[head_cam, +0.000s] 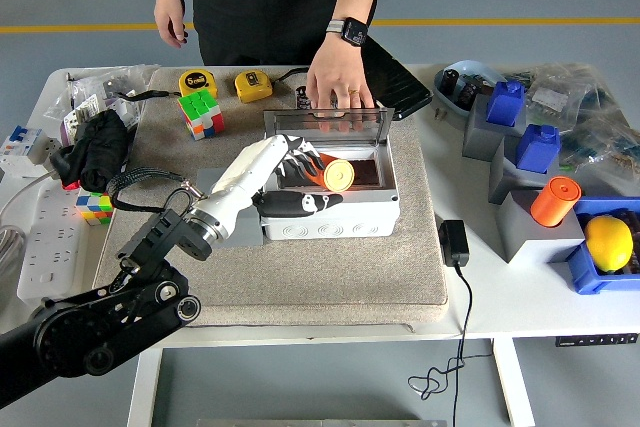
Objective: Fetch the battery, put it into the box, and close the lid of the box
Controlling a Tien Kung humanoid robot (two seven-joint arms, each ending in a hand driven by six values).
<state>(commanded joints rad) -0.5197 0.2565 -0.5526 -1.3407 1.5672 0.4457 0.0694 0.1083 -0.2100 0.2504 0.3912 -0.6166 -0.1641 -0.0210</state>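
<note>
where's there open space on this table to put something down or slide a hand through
The grey mat is bare in front of the white box, out to its near edge, and along the strip right of the box. The white table is bare near the black adapter. Crowded: both table ends and the mat's far edge with the tape measures.

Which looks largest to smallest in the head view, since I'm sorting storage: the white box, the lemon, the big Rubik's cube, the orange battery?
1. White box, clearly largest.
2. Rubik's cube and lemon look about alike; the lemon sits nearer the camera in a blue bin, so I won't rank them.
3. Orange battery, smallest, though part is hidden inside the box.
</note>
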